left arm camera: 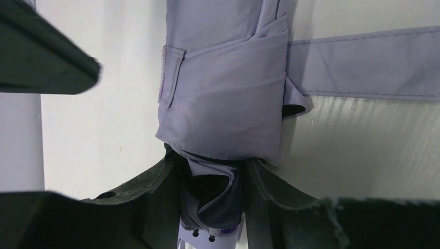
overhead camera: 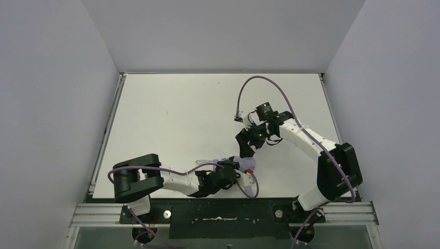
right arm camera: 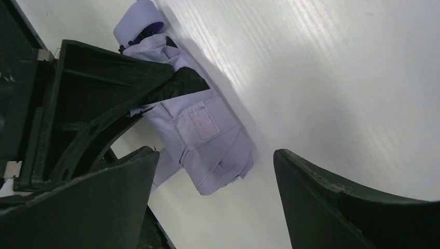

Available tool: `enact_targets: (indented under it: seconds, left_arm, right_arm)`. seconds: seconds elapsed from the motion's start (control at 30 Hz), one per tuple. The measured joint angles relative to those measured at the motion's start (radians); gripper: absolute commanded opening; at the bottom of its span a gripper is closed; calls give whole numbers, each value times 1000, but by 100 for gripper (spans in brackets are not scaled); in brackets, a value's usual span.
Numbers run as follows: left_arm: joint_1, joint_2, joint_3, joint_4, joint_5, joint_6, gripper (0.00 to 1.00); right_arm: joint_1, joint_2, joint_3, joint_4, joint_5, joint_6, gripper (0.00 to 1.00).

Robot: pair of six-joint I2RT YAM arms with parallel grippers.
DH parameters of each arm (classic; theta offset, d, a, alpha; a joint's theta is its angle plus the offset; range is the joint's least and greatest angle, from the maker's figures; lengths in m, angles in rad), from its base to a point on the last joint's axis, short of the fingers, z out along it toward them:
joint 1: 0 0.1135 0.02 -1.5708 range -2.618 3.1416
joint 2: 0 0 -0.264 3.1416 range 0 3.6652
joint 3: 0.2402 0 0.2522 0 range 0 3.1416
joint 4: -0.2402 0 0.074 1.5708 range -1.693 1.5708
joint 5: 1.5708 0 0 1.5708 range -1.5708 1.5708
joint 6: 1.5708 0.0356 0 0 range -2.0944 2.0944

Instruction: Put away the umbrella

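Note:
The umbrella (overhead camera: 245, 165) is folded, pale lavender, and lies on the white table near the front edge. My left gripper (overhead camera: 234, 175) is shut on its gathered end (left arm camera: 212, 192), just beyond the lavender handle (right arm camera: 137, 21). In the left wrist view the folded fabric (left arm camera: 223, 98) fills the centre, and a lavender strap (left arm camera: 363, 65) trails off to the right. My right gripper (overhead camera: 245, 147) hovers just behind the umbrella, open and empty. In the right wrist view its fingers (right arm camera: 332, 197) stand wide apart, with the umbrella's free end (right arm camera: 212, 150) between and below them.
The white table (overhead camera: 181, 114) is walled by grey panels on three sides. A black metal rail (overhead camera: 218, 212) runs along the near edge, close to the umbrella. Purple cables (overhead camera: 275, 85) loop over both arms.

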Motion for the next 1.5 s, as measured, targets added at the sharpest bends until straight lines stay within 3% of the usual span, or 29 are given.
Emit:
enact_targets:
  seconds: [0.27, 0.5, 0.73, 0.87, 0.97, 1.03, 1.1, 1.4, 1.5]
  left_arm:
    - [-26, 26, -9, 53, -50, 6, 11]
    - [-26, 29, -10, 60, -50, 13, 11]
    - [-26, 29, -20, 79, -49, 22, 11]
    - [-26, 28, -26, 90, -49, 25, 12]
    - [-26, 16, -37, 93, -45, 21, 23]
    - [-26, -10, -50, 86, -37, 3, 47]
    - [-26, -44, -70, 72, -35, -18, 57]
    - [-4, -470, -100, -180, 2, -251, 60]
    - [53, -639, -93, -282, 16, -357, 69]
  right_arm:
    - [41, 131, 2, -46, -69, -140, 84]
    - [65, 148, 1, -80, -74, -233, 80]
    - [83, 208, 0, -97, -4, -278, 49]
    - [98, 206, -1, -89, 11, -283, 39]
    - [99, 192, -16, -71, 14, -275, 35]
    - [102, 176, -34, -48, 14, -266, 33]
    - [115, 161, -51, -22, 12, -262, 32]
    - [150, 44, -184, 125, 55, -235, 34]
    - [185, -12, -239, 185, 101, -245, 34]
